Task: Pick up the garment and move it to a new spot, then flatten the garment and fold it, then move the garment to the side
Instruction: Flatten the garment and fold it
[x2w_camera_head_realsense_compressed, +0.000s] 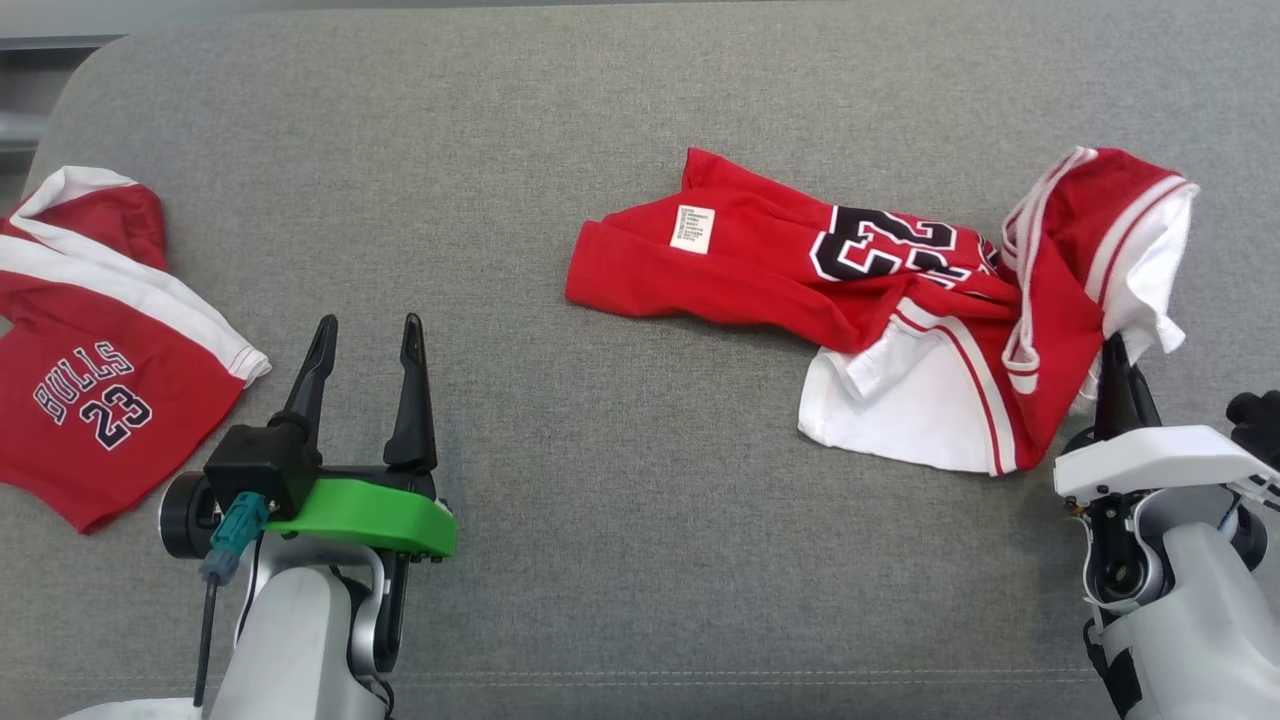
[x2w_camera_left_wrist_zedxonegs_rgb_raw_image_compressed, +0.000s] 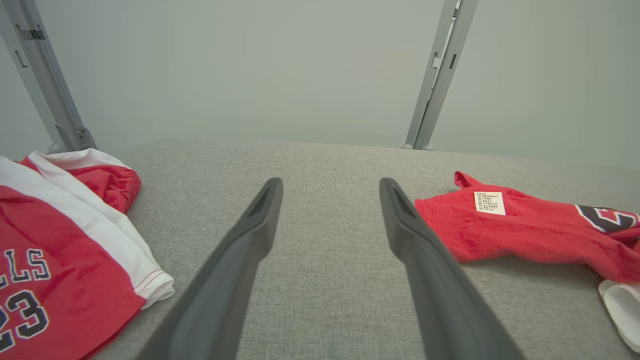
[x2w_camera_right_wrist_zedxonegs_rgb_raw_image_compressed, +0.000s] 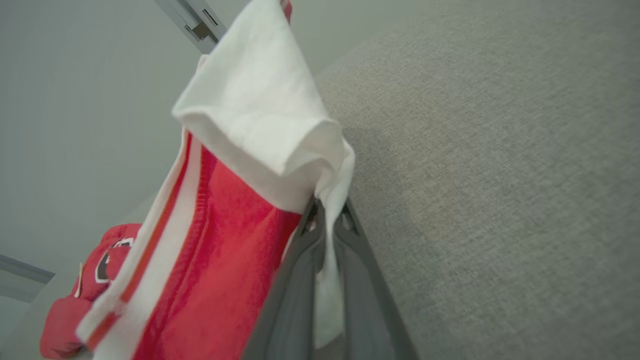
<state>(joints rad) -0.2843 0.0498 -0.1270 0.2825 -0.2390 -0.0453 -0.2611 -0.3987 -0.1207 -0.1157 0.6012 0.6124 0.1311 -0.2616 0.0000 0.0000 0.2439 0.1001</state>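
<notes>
On the right half of the grey upholstered surface (x2w_camera_head_realsense_compressed: 500, 150), a red and white basketball jersey (x2w_camera_head_realsense_compressed: 760, 270) is spread in a crumpled heap. A black, white-edged number 23 is printed on it, partly folded into the cloth. A white care label (x2w_camera_head_realsense_compressed: 692, 228) is sewn near its left end, and the small print on it cannot be read. At the far left edge a pair of red and white shorts (x2w_camera_head_realsense_compressed: 100, 400) is laid flat, marked "BULLS" over "23" in dark letters with white outlines.

The right gripper (x2w_camera_head_realsense_compressed: 1115, 345) is raised at the jersey's right end, its jaws closed on a white fold of the fabric, so that this end is lifted off the surface while the rest is left lying. The left gripper (x2w_camera_head_realsense_compressed: 368, 322) is held low between the two garments, fingers pointing away from the robot, jaws spread wide with nothing between them.
</notes>
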